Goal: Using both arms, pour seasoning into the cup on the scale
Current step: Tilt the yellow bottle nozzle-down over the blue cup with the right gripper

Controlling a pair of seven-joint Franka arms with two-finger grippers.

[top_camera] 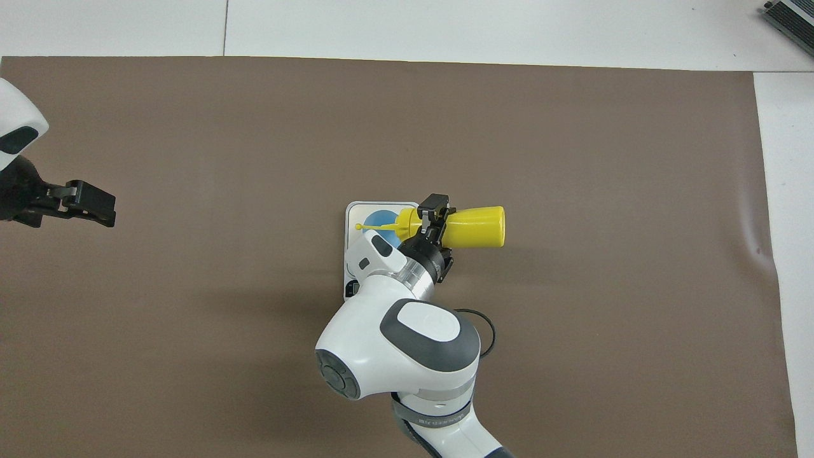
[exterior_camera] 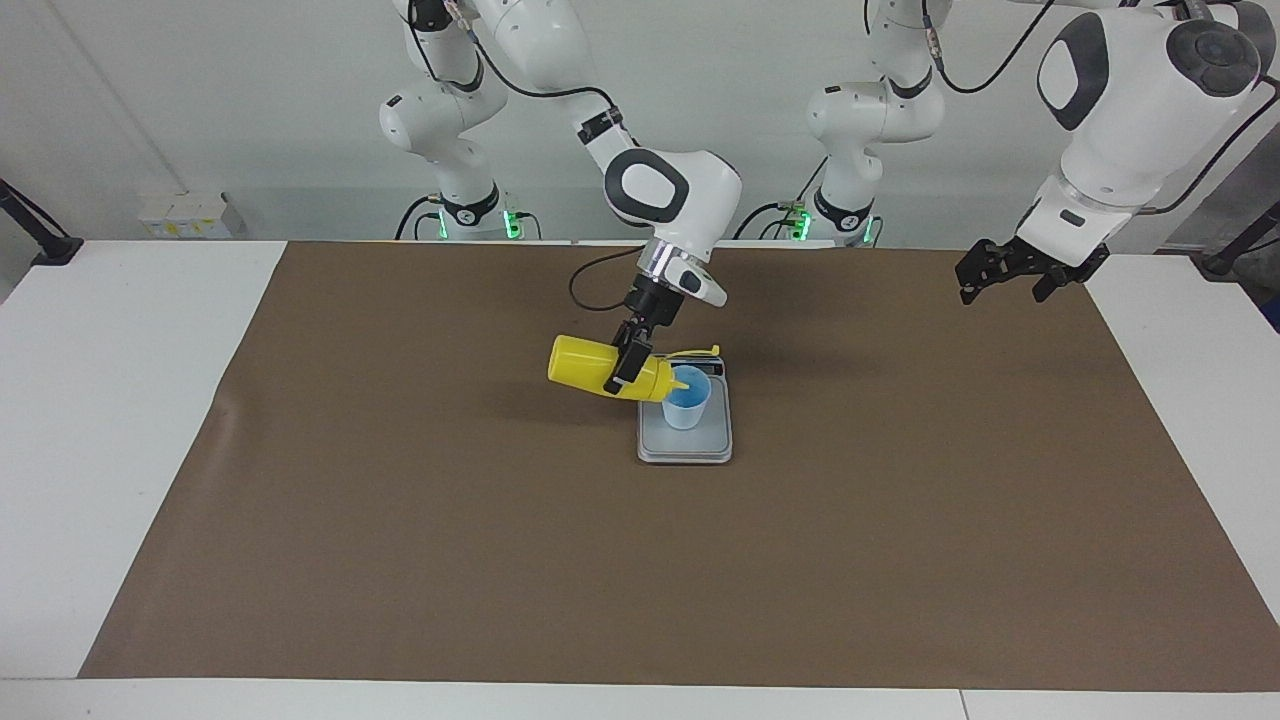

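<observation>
Firstly, facing view:
Right gripper [exterior_camera: 627,368]: clamped around the bright yellow plastic squeeze bottle [exterior_camera: 582,364], tipped almost flat, nozzle over the small light blue plastic cup [exterior_camera: 686,399].
Cup: stood on the flat silver-grey kitchen scale [exterior_camera: 685,445].
Left gripper [exterior_camera: 1003,276]: waited, jaws apart, empty, over the brown mat [exterior_camera: 900,520].

Overhead view:
Bottle [top_camera: 474,226]: nozzle over cup [top_camera: 379,220].
Left gripper [top_camera: 89,205]: over the mat's edge, toward its own end.

White jointed arms [exterior_camera: 670,195], grey patches, black cables, black hands.
</observation>
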